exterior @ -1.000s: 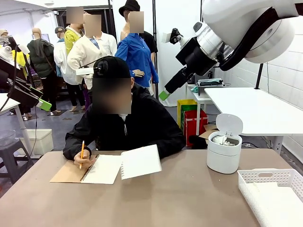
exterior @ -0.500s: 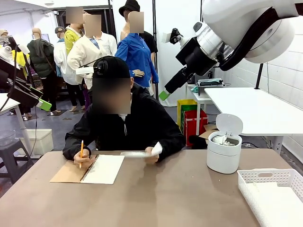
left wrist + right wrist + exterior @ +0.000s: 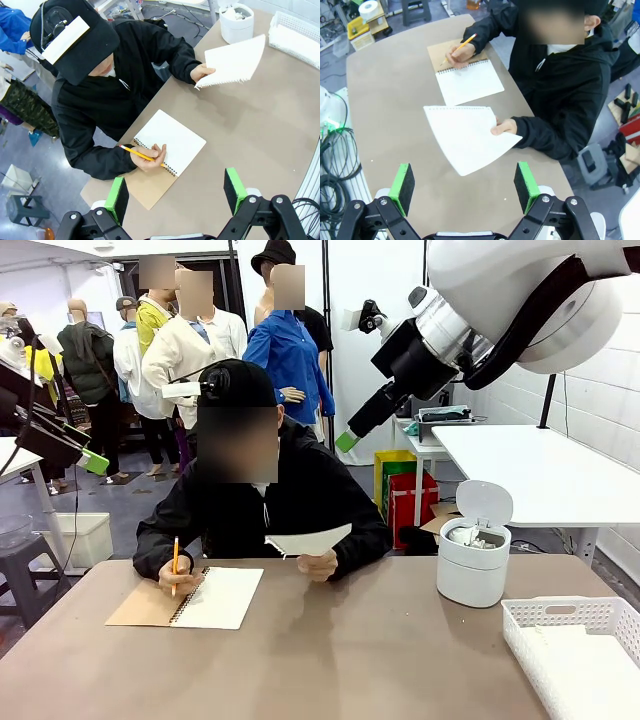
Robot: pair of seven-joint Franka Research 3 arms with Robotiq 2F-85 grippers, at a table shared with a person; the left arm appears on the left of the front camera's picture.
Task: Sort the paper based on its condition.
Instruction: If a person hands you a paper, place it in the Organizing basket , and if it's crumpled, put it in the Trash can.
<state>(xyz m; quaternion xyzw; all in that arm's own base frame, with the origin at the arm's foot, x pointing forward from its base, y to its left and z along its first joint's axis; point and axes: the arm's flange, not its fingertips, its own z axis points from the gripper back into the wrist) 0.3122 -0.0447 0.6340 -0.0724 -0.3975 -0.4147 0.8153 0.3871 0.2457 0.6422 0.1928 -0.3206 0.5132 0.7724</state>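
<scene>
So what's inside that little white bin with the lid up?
The bin stands open with crumpled white paper showing at the top. Its wall hides whatever lies deeper.

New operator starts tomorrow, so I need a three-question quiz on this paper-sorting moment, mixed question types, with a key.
1. True or false: the torn-out sheet is crumpled into a ball.
2. Which hand holds the pencil? A) the hand on the notebook B) the hand lifting the sheet
3. Fill in: both the left gripper and the right gripper are ____.

Key: 1. False, it is smooth and held above the table. 2. A. 3. Open.
</scene>
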